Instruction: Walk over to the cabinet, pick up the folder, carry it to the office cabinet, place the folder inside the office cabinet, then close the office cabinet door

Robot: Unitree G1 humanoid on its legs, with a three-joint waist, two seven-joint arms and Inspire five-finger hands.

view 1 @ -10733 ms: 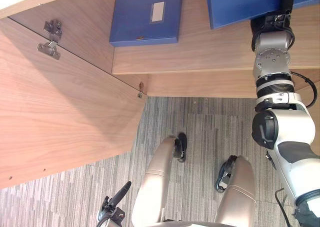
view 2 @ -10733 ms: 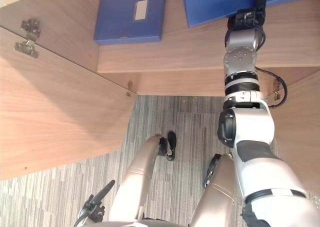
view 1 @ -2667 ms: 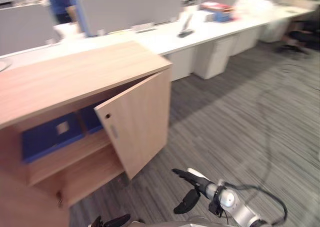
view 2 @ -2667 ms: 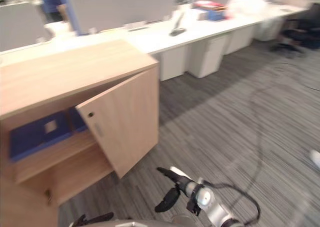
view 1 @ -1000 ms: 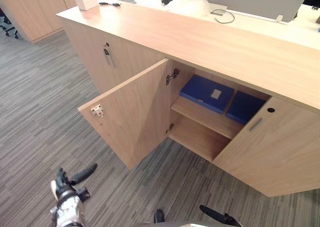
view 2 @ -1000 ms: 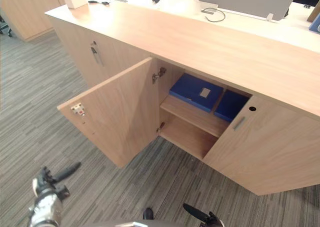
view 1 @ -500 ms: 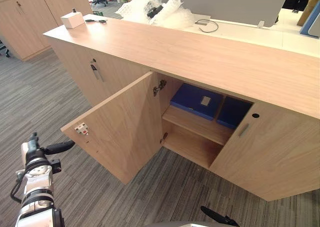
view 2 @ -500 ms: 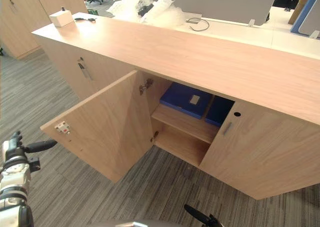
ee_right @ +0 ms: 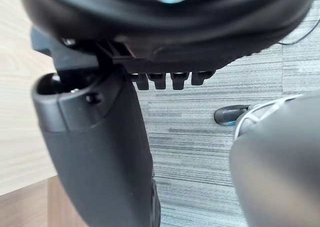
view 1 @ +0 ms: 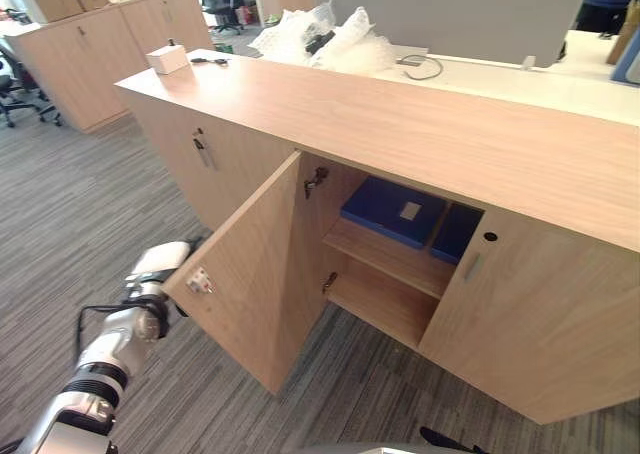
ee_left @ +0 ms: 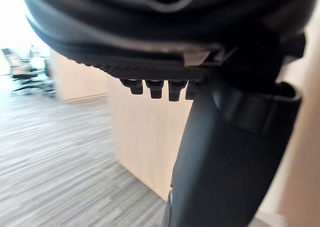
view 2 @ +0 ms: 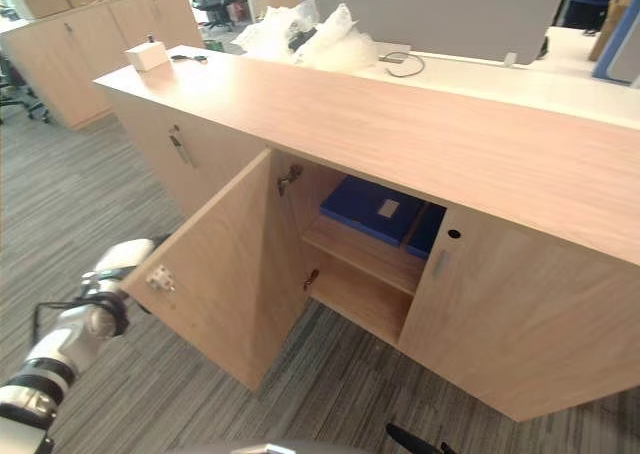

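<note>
As folder (view 1: 393,210) lies on shelf (view 1: 385,256), placing looks done; door (view 1: 255,284) open, closing remains; left hand (view 1: 160,262) beside door edge, grip: cannot tell.

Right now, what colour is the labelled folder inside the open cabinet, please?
Blue; the folder shows best in the left eye view.

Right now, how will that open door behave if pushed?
Open door looks like a rigid wood panel: probably no flex. Hinges at the inner edge: should swing, not slide. Left hand by its free edge: likely good leverage.
</note>
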